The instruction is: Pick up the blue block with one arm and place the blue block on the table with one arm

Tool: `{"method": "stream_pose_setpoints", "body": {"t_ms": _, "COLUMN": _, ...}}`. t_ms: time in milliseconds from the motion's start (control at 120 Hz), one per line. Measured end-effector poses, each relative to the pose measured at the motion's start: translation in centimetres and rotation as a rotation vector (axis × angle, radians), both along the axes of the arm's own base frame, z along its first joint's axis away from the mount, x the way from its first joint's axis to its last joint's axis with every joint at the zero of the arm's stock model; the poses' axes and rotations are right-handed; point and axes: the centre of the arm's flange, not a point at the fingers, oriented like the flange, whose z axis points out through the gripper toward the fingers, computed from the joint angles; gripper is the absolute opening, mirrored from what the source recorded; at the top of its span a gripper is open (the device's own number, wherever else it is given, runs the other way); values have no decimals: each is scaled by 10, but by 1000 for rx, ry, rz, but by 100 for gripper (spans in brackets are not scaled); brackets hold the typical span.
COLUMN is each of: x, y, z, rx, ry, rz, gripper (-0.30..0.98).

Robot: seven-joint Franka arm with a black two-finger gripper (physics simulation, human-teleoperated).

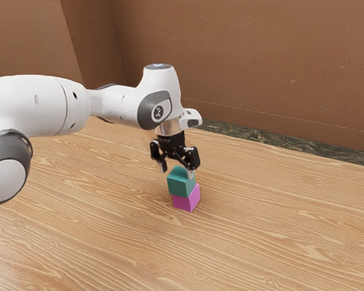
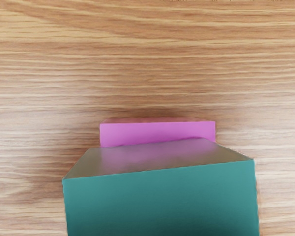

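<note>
My gripper (image 1: 177, 172) is right over the stack in the exterior view, its black fingers spread apart. One fingertip is beside the upper part of the teal-blue block (image 1: 181, 183); the other is at the block's upper corner toward the exterior view's left, with a gap visible there. Beneath the teal-blue block is a magenta block (image 1: 187, 200), slightly offset from it. Seen from the wrist, the teal-blue block (image 2: 162, 201) lies large and close under the hand, hiding most of the magenta block (image 2: 157, 132).
The wood-grained table (image 1: 279, 224) spreads around the two blocks. Behind its far edge run a dark marbled strip (image 1: 261, 138) and a brown wall (image 1: 249, 60). My white arm (image 1: 118, 104) reaches in from the exterior view's left.
</note>
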Motion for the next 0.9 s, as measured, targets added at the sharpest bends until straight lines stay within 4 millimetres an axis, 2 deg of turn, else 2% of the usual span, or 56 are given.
{"method": "stream_pose_setpoints", "body": {"t_ms": 433, "x": 9, "y": -14, "z": -32, "rx": 15, "ry": 27, "rz": 5, "gripper": 68}}
{"method": "stream_pose_setpoints", "body": {"t_ms": 567, "x": 8, "y": -18, "z": -33, "rx": 16, "ry": 28, "rz": 4, "gripper": 47}}
{"method": "stream_pose_setpoints", "body": {"t_ms": 700, "x": 10, "y": -24, "z": -24, "rx": 15, "ry": 12, "rz": -1, "gripper": 39}}
{"method": "stream_pose_setpoints", "body": {"t_ms": 833, "x": 14, "y": -51, "z": -4, "rx": 11, "ry": -31, "rz": -36, "gripper": 34}}
{"method": "stream_pose_setpoints", "body": {"t_ms": 900, "x": 12, "y": -70, "z": 0, "rx": 8, "ry": -41, "rz": -61, "gripper": 33}}
